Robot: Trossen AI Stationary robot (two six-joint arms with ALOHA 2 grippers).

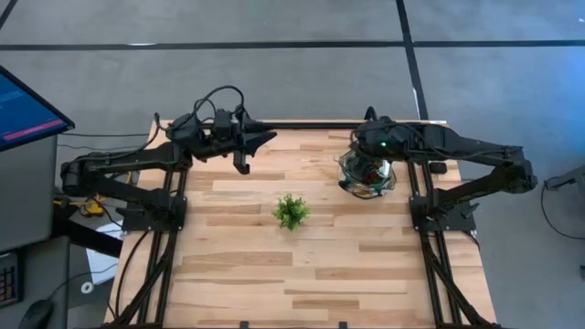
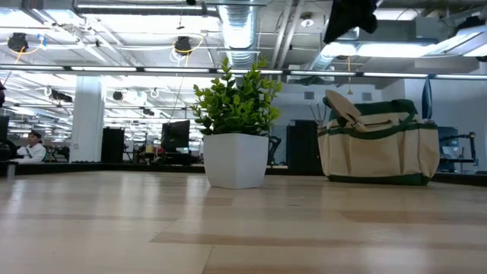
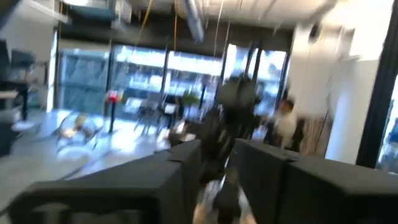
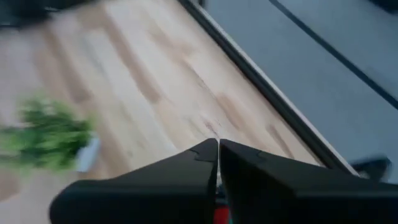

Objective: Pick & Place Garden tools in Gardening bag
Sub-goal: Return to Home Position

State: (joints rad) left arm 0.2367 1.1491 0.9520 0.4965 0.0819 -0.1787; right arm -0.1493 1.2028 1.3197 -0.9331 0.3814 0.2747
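Observation:
The gardening bag (image 1: 367,175), a round beige tote with a dark green rim, stands at the table's far right; in the low view, one wooden tool handle (image 2: 342,111) sticks up out of the bag (image 2: 378,148). Other tools inside it are too small to tell apart. My right gripper (image 4: 218,155) is shut with nothing between its fingers and hovers above the bag (image 1: 358,155), at the top of the low view (image 2: 350,19). My left gripper (image 1: 267,139) is raised over the far left of the table, pointing right, with a narrow gap between its fingers (image 3: 217,180) and nothing in it.
A small leafy plant (image 1: 291,211) in a white pot (image 2: 236,160) stands near the table's middle. A monitor (image 1: 23,105) sits off the table's left side. Bare wood lies in front of the plant and the bag.

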